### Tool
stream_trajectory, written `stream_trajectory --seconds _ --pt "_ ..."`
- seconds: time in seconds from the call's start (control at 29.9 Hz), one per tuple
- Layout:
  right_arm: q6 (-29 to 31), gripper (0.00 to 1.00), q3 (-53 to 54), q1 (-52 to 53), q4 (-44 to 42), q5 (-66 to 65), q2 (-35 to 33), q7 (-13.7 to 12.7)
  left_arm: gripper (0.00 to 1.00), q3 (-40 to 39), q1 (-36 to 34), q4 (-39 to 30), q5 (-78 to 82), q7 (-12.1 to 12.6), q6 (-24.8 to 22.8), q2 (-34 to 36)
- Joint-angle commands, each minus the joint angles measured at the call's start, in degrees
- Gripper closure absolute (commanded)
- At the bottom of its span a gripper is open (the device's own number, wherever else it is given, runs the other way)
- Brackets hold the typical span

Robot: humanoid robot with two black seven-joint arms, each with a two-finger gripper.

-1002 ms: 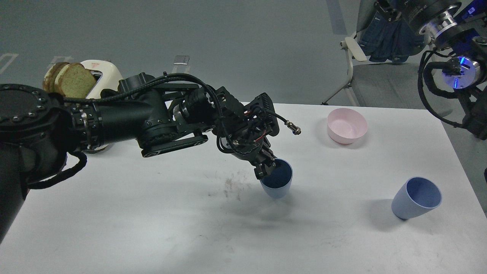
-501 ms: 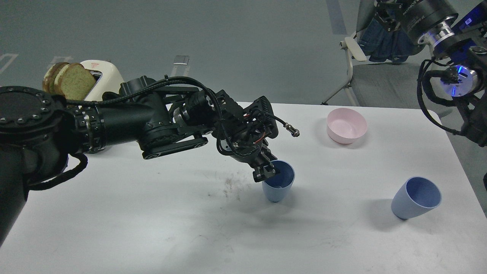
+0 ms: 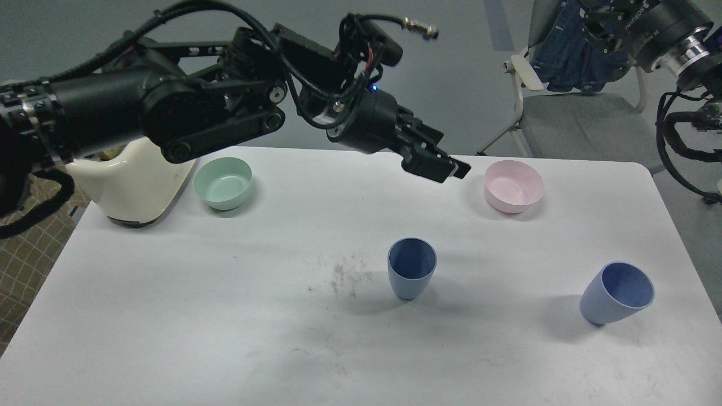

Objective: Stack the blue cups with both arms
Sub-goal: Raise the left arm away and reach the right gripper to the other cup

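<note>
My left hand (image 3: pixel 437 165) hovers empty, fingers looking closed, above and behind the upright middle cup (image 3: pixel 412 275); the tilted cup (image 3: pixel 616 293) sits rightward, nearer my right arm (image 3: pixel 671 34).

a white table (image 3: pixel 169 316) with rounded corners fills the lower part of the view, its top scuffed with a dark smudge (image 3: pixel 347 273) near the middle. beyond it lies a plain grey floor (image 3: pixel 113 34) with a darker stripe (image 3: pixel 497 22) running away at the upper right. a grey chair (image 3: pixel 564 121) with white arms and legs stands just behind the table's far right corner, blue clothing (image 3: pixel 569 56) draped over its back. at the left edge, a tan checked surface (image 3: pixel 25 265) shows beside the table. the light is even and soft.
</note>
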Motion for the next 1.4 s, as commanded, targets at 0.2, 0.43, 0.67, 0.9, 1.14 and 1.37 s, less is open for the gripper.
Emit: stream_trajectory --seconds 0.2,0.43,0.67,0.9,1.14,1.37 --pt "-0.02 0.00 -4.78 -2.99 21.45 -27.64 -22.88 0.00 0.12 -10.71 10.35 6.38 -29.73 3.30 -0.01 6.64" --pt "-0.02 0.00 -4.95 -10.80 36.21 -48.64 -39.49 0.00 0.12 -13.61 19.57 11.57 -30.88 3.21 -0.01 5.76" --pt "-0.02 0.01 -6.10 -17.49 40.27 -56.04 -44.26 0.00 0.12 -14.76 21.43 11.66 -30.88 3.04 -0.01 3.66" --pt "-0.02 0.03 -6.45 -21.89 40.36 -62.46 -44.52 0.00 0.12 -14.84 21.43 11.66 -30.88 3.04 -0.01 2.69" --pt "-0.02 0.09 -6.71 -23.83 39.84 -65.46 -42.77 0.00 0.12 -14.84 21.78 11.66 -30.88 2.95 -0.01 2.69" --pt "-0.77 0.30 -6.80 -25.15 38.43 -66.16 -38.73 0.00 0.12 -14.93 22.40 11.57 -30.88 2.86 -0.01 3.04"
